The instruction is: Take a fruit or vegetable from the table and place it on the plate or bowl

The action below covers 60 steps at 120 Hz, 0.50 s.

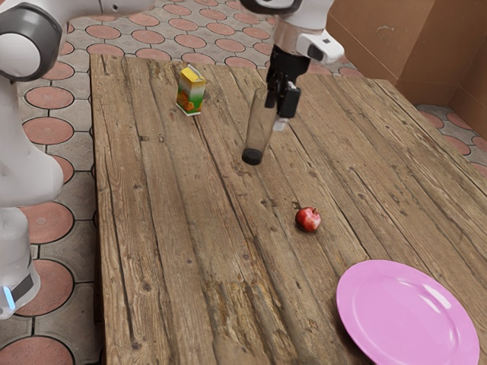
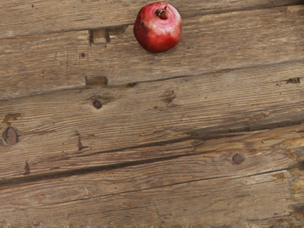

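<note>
The gripper [image 1: 279, 109] is being held above the far middle of the wooden table [image 1: 175, 258], well clear of the boards. Its jaws are being kept partly open, with a narrow gap between the two fingers, and nothing is being gripped between them.

A red pomegranate [image 1: 307, 219] is lying on the bare wood, nearer the camera than the gripper and toward the exterior view's right. In the wrist view the same pomegranate [image 2: 157, 26] is being seen from above, resting on a plank with its crown end turned up and no finger touching it.

A pink plate [image 1: 407, 315] is sitting at the near corner on the exterior view's right, apart from the pomegranate and with nothing on it.

A tall dark glass [image 1: 255, 137] is standing on the table just under the gripper; its top is being overlapped by one finger, and whether they are touching cannot be told. A juice carton [image 1: 191, 90] is standing upright near the far edge, toward the exterior view's left.
</note>
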{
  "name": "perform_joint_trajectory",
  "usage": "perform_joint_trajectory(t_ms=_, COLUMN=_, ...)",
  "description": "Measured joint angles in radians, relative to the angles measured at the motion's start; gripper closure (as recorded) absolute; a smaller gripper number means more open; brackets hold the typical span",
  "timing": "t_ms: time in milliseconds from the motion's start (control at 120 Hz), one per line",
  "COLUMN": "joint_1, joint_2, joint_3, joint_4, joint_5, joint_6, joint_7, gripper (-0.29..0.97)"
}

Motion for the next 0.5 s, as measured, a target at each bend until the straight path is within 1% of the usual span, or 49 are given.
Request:
perform_joint_trajectory(t_ms=133, joint_1=0.002, joint_2=0.003, joint_3=0.005, joint_4=-0.005, joint_5=-0.006, joint_6=-0.024, joint_7=0.008, gripper=0.02)
perform_joint_trajectory(t_ms=283, joint_1=0.017, joint_2=0.010, joint_3=0.009, joint_4=-0.024, joint_5=0.009, joint_6=-0.008, joint_7=0.016, gripper=0.02)
perform_joint_trajectory(t_ms=317, joint_1=0.033, joint_2=0.012, joint_3=-0.005, joint_4=-0.023, joint_5=0.009, joint_6=-0.005, joint_7=0.017, gripper=0.02)
perform_joint_trajectory(t_ms=333, joint_1=0.076, joint_2=0.014, joint_3=-0.045, joint_4=-0.022, joint_5=0.008, joint_6=-0.004, joint_7=0.018, gripper=0.02)
perform_joint_trajectory(t_ms=350, joint_1=0.169, joint_2=0.016, joint_3=-0.135, joint_4=-0.022, joint_5=0.006, joint_6=-0.003, joint_7=0.019, gripper=0.02)
perform_joint_trajectory(t_ms=392, joint_1=0.544, joint_2=0.022, joint_3=-0.500, joint_4=-0.021, joint_5=0.003, joint_6=-0.002, joint_7=0.024, gripper=0.02)
perform_joint_trajectory(t_ms=442, joint_1=0.958, joint_2=0.033, joint_3=-0.899, joint_4=-0.020, joint_5=0.000, joint_6=-0.001, joint_7=0.032, gripper=0.02)
perform_joint_trajectory(t_ms=458, joint_1=1.083, joint_2=0.039, joint_3=-1.020, joint_4=-0.019, joint_5=-0.001, joint_6=-0.001, joint_7=0.035, gripper=0.02)
perform_joint_trajectory(t_ms=483, joint_1=1.240, joint_2=0.047, joint_3=-1.173, joint_4=-0.018, joint_5=-0.002, joint_6=-0.001, joint_7=0.040, gripper=0.02)
perform_joint_trajectory(t_ms=500, joint_1=1.317, joint_2=0.053, joint_3=-1.248, joint_4=-0.018, joint_5=-0.003, joint_6=0.000, joint_7=0.043, gripper=0.02)
